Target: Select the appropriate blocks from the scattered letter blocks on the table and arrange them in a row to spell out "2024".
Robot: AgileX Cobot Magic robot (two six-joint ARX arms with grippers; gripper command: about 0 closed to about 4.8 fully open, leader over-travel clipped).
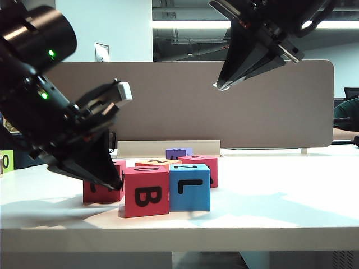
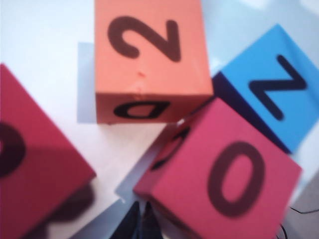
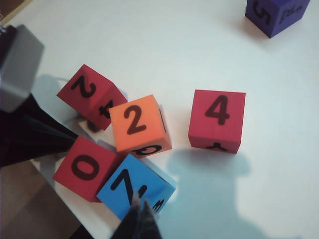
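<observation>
Exterior view: the left gripper (image 1: 115, 184) slopes down at the left end of the cluster on the table (image 1: 280, 207), fingers pressed together, tip beside the red B block (image 1: 146, 191). The right gripper (image 1: 220, 85) hangs high, right of centre, also closed and empty.

Left wrist view: the closed tip sits just beside the red 0 block (image 2: 224, 174); the orange 2 block (image 2: 149, 55) and blue block (image 2: 271, 82) crowd it. A shove here would likely drag those neighbours along.

Right wrist view: red 2 block (image 3: 89, 94), orange 2, red 0 and red 4 block (image 3: 218, 119) lie unaligned; the purple block (image 3: 276, 15) stands far off.
</observation>
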